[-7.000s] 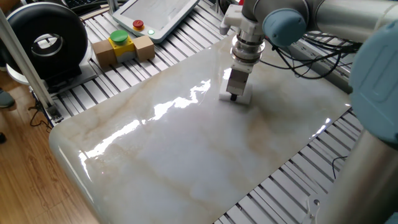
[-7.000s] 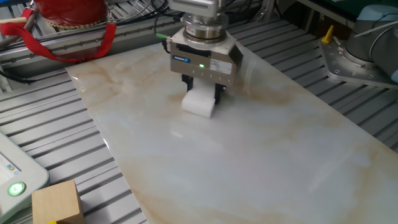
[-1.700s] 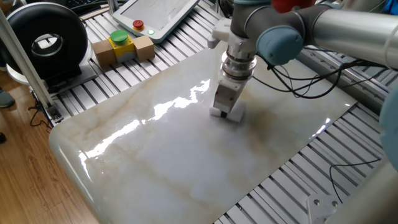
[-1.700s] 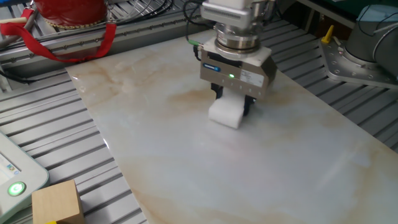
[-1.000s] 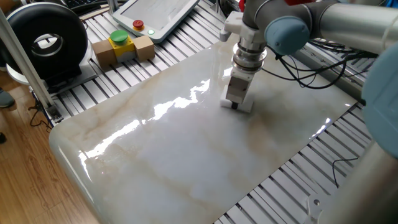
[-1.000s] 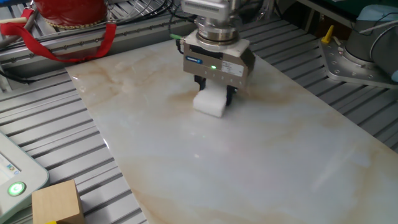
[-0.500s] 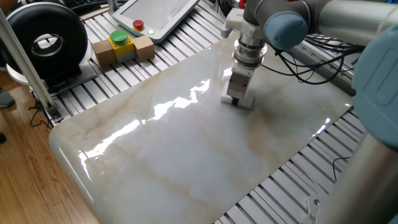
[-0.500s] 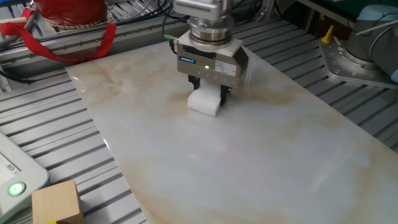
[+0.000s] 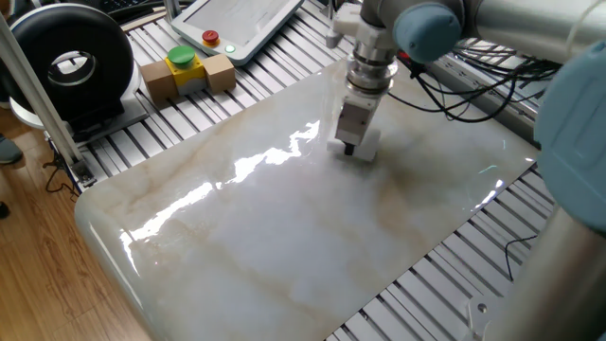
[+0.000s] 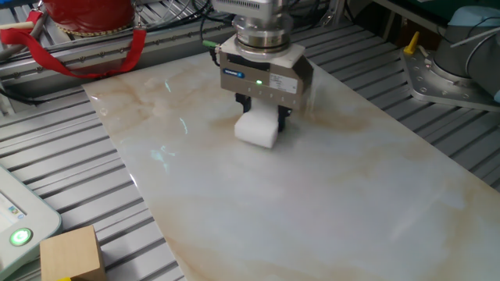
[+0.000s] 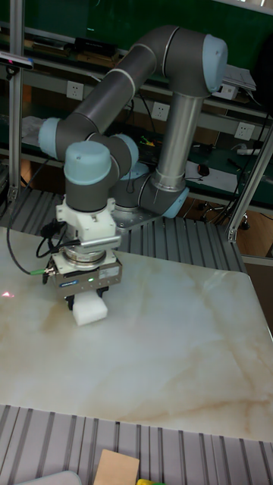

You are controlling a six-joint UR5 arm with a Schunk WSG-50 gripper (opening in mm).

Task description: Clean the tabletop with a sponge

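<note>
Soft white foam sponge in gripper, on glossy veined tabletop

The upper part of the small white foam sponge is hidden between the fingers of the grey two-finger gripper in the other fixed view, and the contact faces cannot be made out. In one fixed view the sponge is mostly covered by the gripper. The glossy marble-patterned tabletop is cut off at the left edge of the tall fixed view, and the tan cardboard box is cut off at the bottom edge there. The red round object is cropped by the top edge of the other fixed view and cannot be identified.
</note>
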